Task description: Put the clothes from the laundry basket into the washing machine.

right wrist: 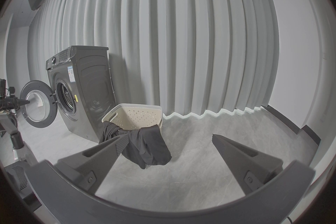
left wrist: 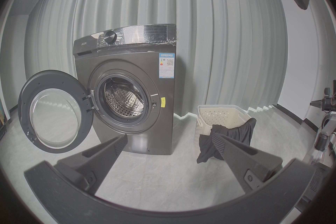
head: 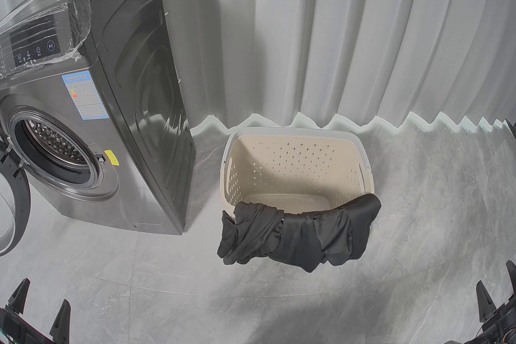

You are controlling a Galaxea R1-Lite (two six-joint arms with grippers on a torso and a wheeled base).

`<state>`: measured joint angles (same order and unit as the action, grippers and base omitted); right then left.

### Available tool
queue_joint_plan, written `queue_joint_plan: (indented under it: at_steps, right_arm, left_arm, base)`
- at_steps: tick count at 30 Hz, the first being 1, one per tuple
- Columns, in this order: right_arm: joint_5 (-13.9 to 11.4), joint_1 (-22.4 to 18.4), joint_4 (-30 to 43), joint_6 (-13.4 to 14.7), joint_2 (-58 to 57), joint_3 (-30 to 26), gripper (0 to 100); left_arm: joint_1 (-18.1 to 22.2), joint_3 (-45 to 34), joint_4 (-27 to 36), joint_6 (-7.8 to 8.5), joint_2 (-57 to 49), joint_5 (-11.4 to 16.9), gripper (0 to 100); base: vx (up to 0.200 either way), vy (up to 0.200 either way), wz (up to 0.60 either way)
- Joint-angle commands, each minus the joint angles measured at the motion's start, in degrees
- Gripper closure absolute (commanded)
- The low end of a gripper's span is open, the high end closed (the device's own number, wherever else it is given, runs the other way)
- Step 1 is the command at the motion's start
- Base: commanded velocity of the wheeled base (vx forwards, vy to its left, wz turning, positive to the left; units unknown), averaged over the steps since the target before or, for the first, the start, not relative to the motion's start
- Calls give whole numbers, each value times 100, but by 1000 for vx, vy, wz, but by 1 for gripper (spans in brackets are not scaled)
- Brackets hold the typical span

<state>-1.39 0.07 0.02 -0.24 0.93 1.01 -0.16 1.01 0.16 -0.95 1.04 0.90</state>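
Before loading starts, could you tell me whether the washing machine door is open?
Open: the washing machine door stands swung wide, baring the drum.

Gunmetal-grey washing machine [head: 140, 108], blue-and-white label [head: 85, 95], small yellow sticker [head: 112, 157]. Cream laundry basket [head: 301, 159], star-pattern perforations, pale grey rim. Black garment [head: 301, 237]. White curtain [head: 349, 22], grey marble-veined floor [head: 441, 232].

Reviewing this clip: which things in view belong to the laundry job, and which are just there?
Job: laundry basket; dark clothes draped over its near rim; washing machine, its door swung open.
Just there: pleated curtain; grey floor.
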Motion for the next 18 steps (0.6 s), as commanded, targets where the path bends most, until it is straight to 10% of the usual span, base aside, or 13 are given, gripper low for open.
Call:
queue_joint_plan:
  at_steps: [1, 9, 18]
  right_arm:
    - [-2, 1, 6, 42, -93, -101, 0]
    - [-63, 230, 129, 244, 646, 1841, 0]
    - [-90, 1012, 261, 279, 3071, 1639, 0]
  left_arm:
    - [7, -101, 2, -2, -77, 6, 0]
    - [-2, -101, 2, 34, -77, 6, 0]
    - [-2, -101, 2, 51, -77, -2, 0]
  base:
    - [0, 0, 0]
    - [0, 0, 0]
    - [0, 0, 0]
